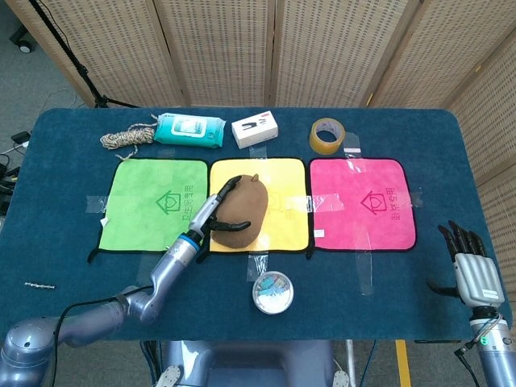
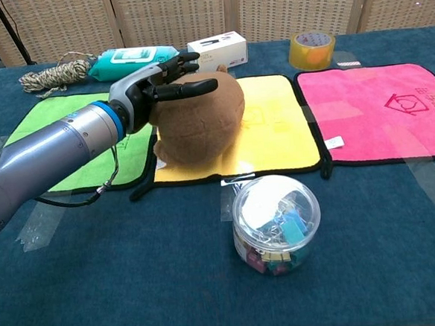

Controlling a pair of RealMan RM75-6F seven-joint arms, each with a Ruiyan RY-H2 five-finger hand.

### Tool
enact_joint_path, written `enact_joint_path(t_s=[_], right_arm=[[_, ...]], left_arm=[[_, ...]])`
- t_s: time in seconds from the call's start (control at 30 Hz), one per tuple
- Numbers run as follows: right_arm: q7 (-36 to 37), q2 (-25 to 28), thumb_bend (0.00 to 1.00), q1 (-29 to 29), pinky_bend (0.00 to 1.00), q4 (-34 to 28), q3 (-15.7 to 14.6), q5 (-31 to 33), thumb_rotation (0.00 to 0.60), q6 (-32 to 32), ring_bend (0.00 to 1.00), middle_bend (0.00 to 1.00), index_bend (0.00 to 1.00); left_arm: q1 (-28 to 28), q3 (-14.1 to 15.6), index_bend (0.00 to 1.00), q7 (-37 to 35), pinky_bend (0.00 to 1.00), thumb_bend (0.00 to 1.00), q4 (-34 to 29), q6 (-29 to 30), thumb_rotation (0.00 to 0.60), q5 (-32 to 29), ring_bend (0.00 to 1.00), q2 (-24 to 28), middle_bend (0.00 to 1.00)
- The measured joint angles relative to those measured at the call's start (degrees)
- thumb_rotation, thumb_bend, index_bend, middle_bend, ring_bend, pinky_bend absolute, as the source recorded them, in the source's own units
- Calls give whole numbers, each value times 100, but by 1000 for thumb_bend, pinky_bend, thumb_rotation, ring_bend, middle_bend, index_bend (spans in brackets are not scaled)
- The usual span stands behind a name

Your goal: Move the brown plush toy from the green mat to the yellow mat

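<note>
The brown plush toy (image 1: pixel 243 214) (image 2: pixel 202 124) lies on the left half of the yellow mat (image 1: pixel 284 219) (image 2: pixel 282 121), its left side close to the mat's edge. My left hand (image 1: pixel 211 211) (image 2: pixel 155 86) presses against it from the left, fingers laid over its top. The green mat (image 1: pixel 149 201) (image 2: pixel 42 115) beside it is bare, with my left forearm crossing its near corner. At the table's near right edge my right hand (image 1: pixel 470 270) is held up with fingers apart and holds nothing; the chest view does not show it.
A pink mat (image 1: pixel 363 201) (image 2: pixel 378 114) lies right of the yellow one. Behind the mats are a rope coil (image 1: pixel 125 137), a teal wipes pack (image 1: pixel 188 129), a white box (image 1: pixel 255 130) and a tape roll (image 1: pixel 326 135). A clear tub of clips (image 1: pixel 272 292) (image 2: pixel 276 218) stands in front.
</note>
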Motion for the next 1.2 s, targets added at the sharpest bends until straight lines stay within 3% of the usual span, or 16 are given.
enact_joint_path(t_s=[0.33, 0.57, 0.63, 0.83, 0.97, 1.2], right_arm=[[-48, -9, 0, 8, 0, -68, -38, -86, 600, 15, 0, 0, 0], [-46, 21, 0, -3, 0, -144, -46, -150, 600, 73, 0, 0, 0], [-26, 42, 0, -9, 0, -175, -47, -186, 600, 106, 0, 0, 0], [-22, 125, 0, -87, 0, -269, -66, -277, 600, 291, 0, 0, 0], [25, 182, 0, -101, 0, -296, -75, -366, 600, 343, 0, 0, 0], [56, 212, 0, -107, 0, -300, -76, -549, 600, 485, 0, 0, 0]], left_arm=[[216, -39, 0, 129, 0, 0, -691, 522, 433, 255, 0, 771, 0], [409, 51, 0, 1096, 0, 0, -1284, 708, 410, 399, 0, 1731, 0], [500, 118, 0, 1506, 0, 0, -1438, 742, 427, 407, 0, 2033, 0], [1113, 467, 0, 3217, 0, 0, -2264, 1041, 593, 294, 0, 3309, 0], [1893, 892, 0, 3978, 0, 0, -2672, 1656, 600, 301, 0, 4016, 0], [3127, 1572, 0, 4055, 0, 0, -2554, 2901, 600, 520, 0, 4272, 0]])
